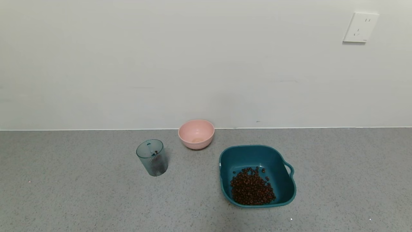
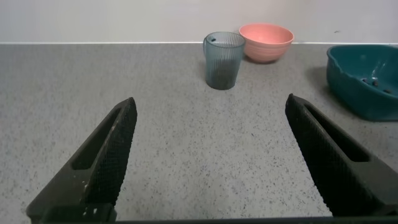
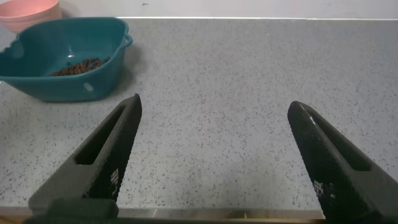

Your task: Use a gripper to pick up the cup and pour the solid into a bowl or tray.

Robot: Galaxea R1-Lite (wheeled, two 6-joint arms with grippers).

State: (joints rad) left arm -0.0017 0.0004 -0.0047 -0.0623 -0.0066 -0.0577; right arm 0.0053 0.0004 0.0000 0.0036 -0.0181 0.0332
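- Translucent blue-green cup [image 1: 152,157] stands upright on the grey speckled counter [image 1: 80,193], with a pellet or two visible inside it.
- Dark-brown solid [image 1: 252,189] lies heaped in the near part of the teal basin [image 1: 231,154], which sits well apart from the cup, on its right.
- Pink bowl [image 1: 196,133] rests near the wall, behind and between cup and basin.
- Left gripper [image 2: 208,163] hangs low over the counter, jaws spread wide and holding nothing, facing the cup from well back.
- Right gripper [image 3: 214,158] likewise hangs with jaws spread and nothing between them, off to the basin's right.
- White wall socket [image 1: 360,27] sits high on the wall.
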